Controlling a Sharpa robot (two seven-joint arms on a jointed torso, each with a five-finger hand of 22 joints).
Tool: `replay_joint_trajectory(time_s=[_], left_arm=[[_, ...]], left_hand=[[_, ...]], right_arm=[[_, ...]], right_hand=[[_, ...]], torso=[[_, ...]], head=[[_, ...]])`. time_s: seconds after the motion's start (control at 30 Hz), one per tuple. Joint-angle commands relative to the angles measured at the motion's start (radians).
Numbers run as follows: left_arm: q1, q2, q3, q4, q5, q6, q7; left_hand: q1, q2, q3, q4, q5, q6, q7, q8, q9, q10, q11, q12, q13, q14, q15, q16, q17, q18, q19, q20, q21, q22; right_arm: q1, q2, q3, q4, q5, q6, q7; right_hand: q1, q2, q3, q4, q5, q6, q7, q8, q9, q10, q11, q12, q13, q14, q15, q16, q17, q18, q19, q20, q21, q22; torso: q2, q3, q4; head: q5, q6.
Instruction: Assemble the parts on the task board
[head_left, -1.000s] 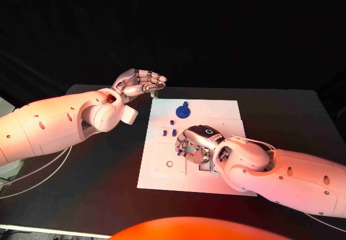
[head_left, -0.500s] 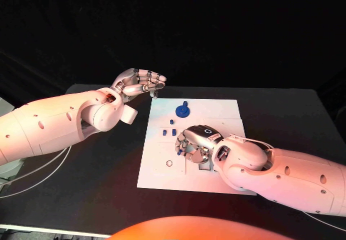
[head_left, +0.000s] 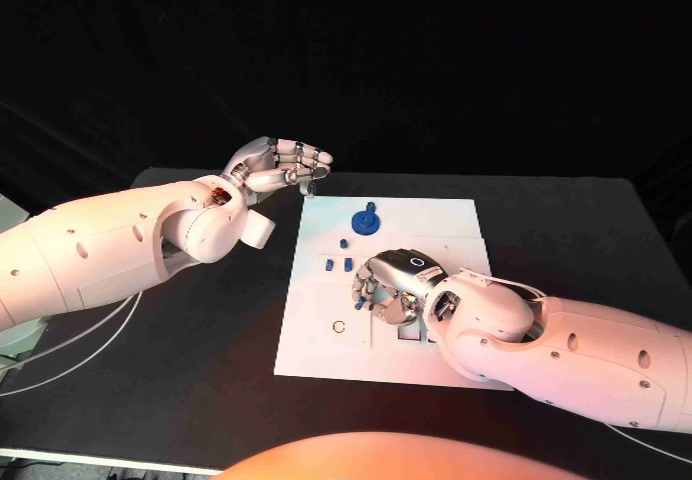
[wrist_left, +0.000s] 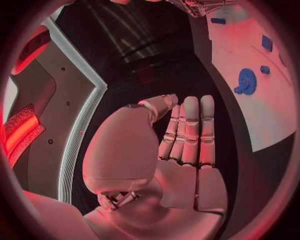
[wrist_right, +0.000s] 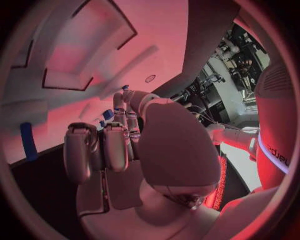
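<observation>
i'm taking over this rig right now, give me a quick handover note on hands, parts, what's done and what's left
Left hand: raised off the far-left corner of the task board, fingers curled, nothing visible in it.
Right hand: down over the board's middle, fingertips at a small blue part; grip cannot be told.
Parts: round blue part at the far end, small blue pieces loose mid-board.
Done: nothing visibly assembled. Left: seat all the parts.

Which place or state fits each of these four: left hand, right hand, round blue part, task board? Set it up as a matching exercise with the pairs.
Things:
1. left hand
2. right hand
3. round blue part
4. task board

Places or states:
A. lies flat on the black table
B. lies near the board's far edge
C. raised off the table, beyond the board's far left corner
D. low over the middle of the board

Pairs: 1-C, 2-D, 3-B, 4-A
</observation>
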Motion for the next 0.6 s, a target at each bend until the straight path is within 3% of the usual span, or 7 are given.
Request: replay_joint_trajectory(time_s=[0.03, 0.27, 0.6], left_arm=[[0.001, 0.0, 0.001, 0.003, -0.007, 0.019, 0.002], [0.001, -0.001, 0.001, 0.003, -0.008, 0.02, 0.0], [0.001, -0.003, 0.001, 0.005, -0.012, 0.021, -0.003]], left_hand=[[-0.003, 0.008, -0.007, 0.0, 0.002, -0.005, -0.001, 0.005, 0.001, -0.008, -0.001, 0.002, -0.002, -0.005, 0.002, 0.0, 0.0, 0.015, -0.004, 0.005, -0.006, -0.001], [-0.004, 0.008, -0.008, 0.0, 0.002, -0.005, -0.001, 0.006, 0.001, -0.009, -0.001, 0.002, -0.002, -0.003, 0.002, 0.002, 0.001, 0.015, -0.003, 0.005, -0.006, -0.001], [-0.004, 0.008, -0.008, 0.0, 0.002, -0.005, -0.001, 0.006, 0.001, -0.009, -0.001, 0.002, -0.002, -0.003, 0.002, 0.002, 0.001, 0.015, -0.003, 0.005, -0.006, -0.001]], right_arm=[[-0.001, 0.001, 0.0, 0.0, -0.02, -0.004, -0.012], [-0.001, 0.004, 0.0, -0.001, -0.019, 0.02, -0.011], [-0.001, 0.019, -0.002, -0.003, -0.031, 0.105, -0.036]], right_hand=[[-0.005, 0.008, 0.003, -0.002, 0.003, -0.001, 0.004, 0.003, 0.002, 0.035, -0.028, -0.003, 0.001, 0.058, 0.003, 0.006, 0.03, -0.01, 0.053, 0.002, 0.0, 0.227], [-0.006, 0.008, 0.004, -0.004, 0.004, -0.001, 0.004, 0.003, 0.002, 0.036, -0.028, -0.003, 0.001, 0.058, 0.003, 0.006, 0.029, -0.01, 0.054, 0.003, 0.001, 0.228], [-0.007, 0.008, 0.004, -0.004, 0.004, -0.001, 0.005, 0.003, 0.003, 0.036, -0.027, -0.004, 0.001, 0.058, 0.004, 0.006, 0.029, -0.011, 0.054, 0.003, 0.002, 0.228]], torso=[[0.0, -0.0005, -0.0006], [0.0, -0.0009, 0.0001], [0.0, -0.0008, 0.0008]], head=[[0.001, 0.0], [0.001, -0.001], [0.002, -0.005]])
